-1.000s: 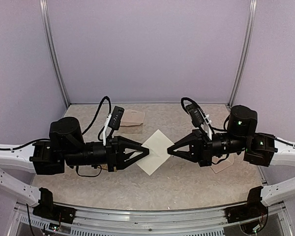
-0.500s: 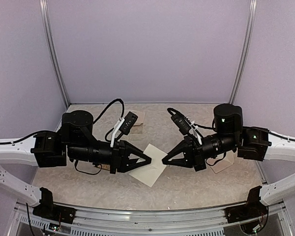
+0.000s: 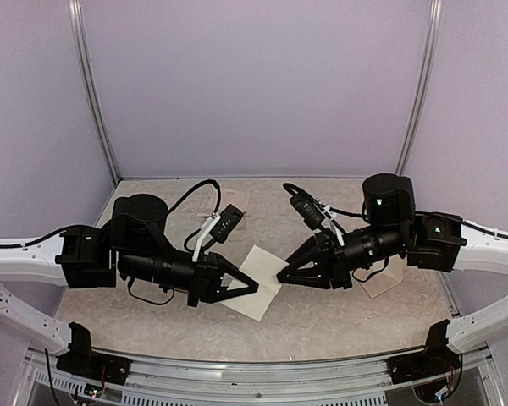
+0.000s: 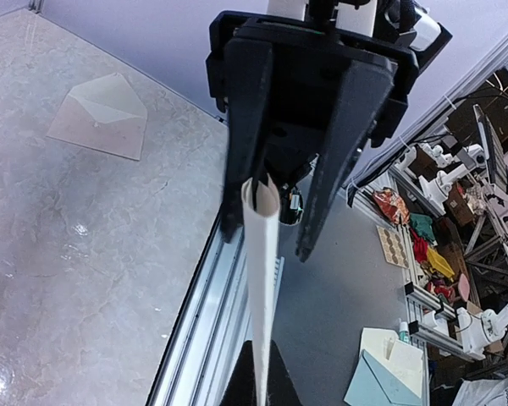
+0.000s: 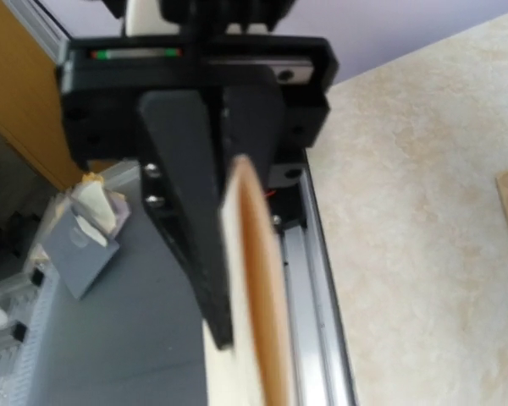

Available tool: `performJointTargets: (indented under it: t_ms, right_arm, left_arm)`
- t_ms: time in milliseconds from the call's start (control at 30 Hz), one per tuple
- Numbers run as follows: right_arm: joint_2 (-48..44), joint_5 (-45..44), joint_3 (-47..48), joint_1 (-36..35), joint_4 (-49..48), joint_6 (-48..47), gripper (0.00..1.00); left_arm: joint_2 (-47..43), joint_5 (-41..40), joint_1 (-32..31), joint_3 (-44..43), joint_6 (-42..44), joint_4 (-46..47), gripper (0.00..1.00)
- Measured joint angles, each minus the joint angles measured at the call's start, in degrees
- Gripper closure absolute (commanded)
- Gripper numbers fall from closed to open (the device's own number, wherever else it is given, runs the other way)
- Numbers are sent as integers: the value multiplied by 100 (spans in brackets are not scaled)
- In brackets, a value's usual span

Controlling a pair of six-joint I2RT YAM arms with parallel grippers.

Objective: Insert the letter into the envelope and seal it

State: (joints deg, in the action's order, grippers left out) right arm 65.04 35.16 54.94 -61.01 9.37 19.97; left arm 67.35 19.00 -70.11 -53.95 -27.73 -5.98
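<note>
Letter (image 3: 258, 279) held by both arms has sunk lower.

Soft even overhead light, faint tabletop (image 4: 59, 245) glare, blurred right wrist view close up.

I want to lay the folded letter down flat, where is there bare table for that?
Bare table runs along the near edge, below both grippers. The far middle strip between envelope and right arm is also free. The centre is crowded: left gripper and right gripper share the letter.

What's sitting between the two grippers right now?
In the top view, the cream letter sheet spans between the left gripper and right gripper, their fingertips close together. Nothing else lies there.
</note>
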Motion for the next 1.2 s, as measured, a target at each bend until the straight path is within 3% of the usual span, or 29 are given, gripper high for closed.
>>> performJointTargets:
  t_ms: [33,100,267,500,867,1033,1200]
  right_arm:
    - [0,-68,2,0,37,28,35]
    - [-7,-352,7,0,120,15,22]
    - [-179,-1150,2,345,470,166,12]
    - [-501,-2201,-177,2031,1207,474,10]
    - [-9,-3311,-1152,4892,1829,463,11]
    - [245,-3578,-1447,5757,1725,409,11]
    - [610,-3626,-1539,6006,1425,321,16]
  left_arm:
    - [7,-20,0,2,-2,2,100]
    - [9,-131,28,2,-7,2,100]
    - [9,-389,387,28,-26,11,100]
    - [-72,-442,1681,133,116,140,100]
    - [-378,417,4942,682,621,592,100]
    - [-380,612,5410,739,769,608,100]
    - [-400,688,5466,743,894,621,100]
